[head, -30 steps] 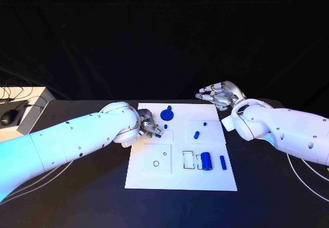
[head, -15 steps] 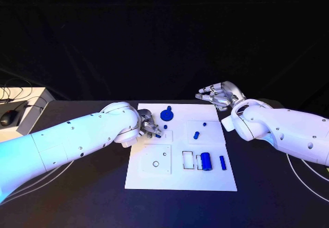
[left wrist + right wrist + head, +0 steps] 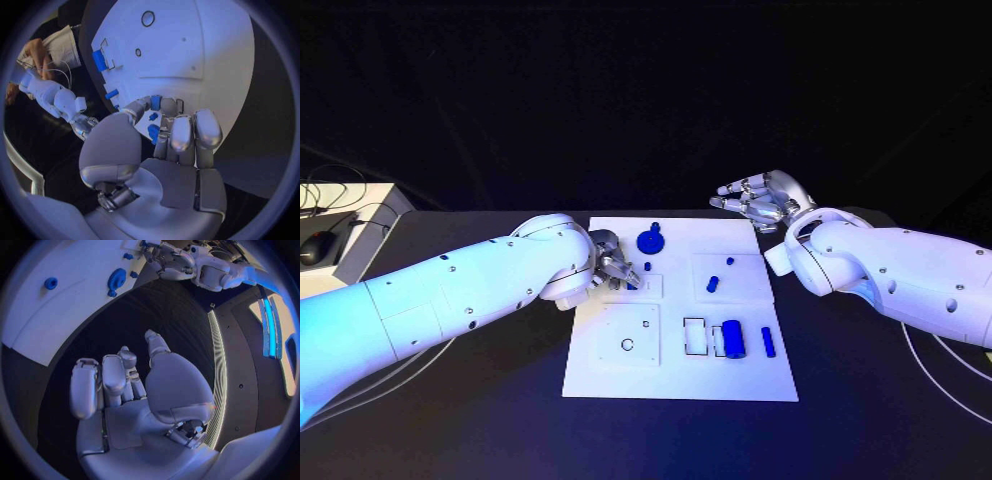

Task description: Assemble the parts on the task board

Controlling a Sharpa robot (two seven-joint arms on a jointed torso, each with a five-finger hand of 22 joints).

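The white task board (image 3: 679, 375) lies in the middle of the black table. My left hand (image 3: 615, 267) rests low over the board's far left part, and its thumb and a fingertip (image 3: 170, 106) pinch a small blue part (image 3: 155, 102). A round blue part (image 3: 652, 240) stands just beyond that hand. Two small blue pieces (image 3: 714, 283) sit on the board's right square, and a blue cylinder (image 3: 733, 338) and a blue bar (image 3: 767, 342) lie nearer me. My right hand (image 3: 762, 200) hangs beyond the board's far right corner, fingers apart and empty (image 3: 125, 385).
A grey box (image 3: 343, 240) with a mouse and cables stands at the table's left edge. A square plate with a round hole (image 3: 629, 337) sits on the board's near left. Thin cables (image 3: 946, 375) run along the table at the right.
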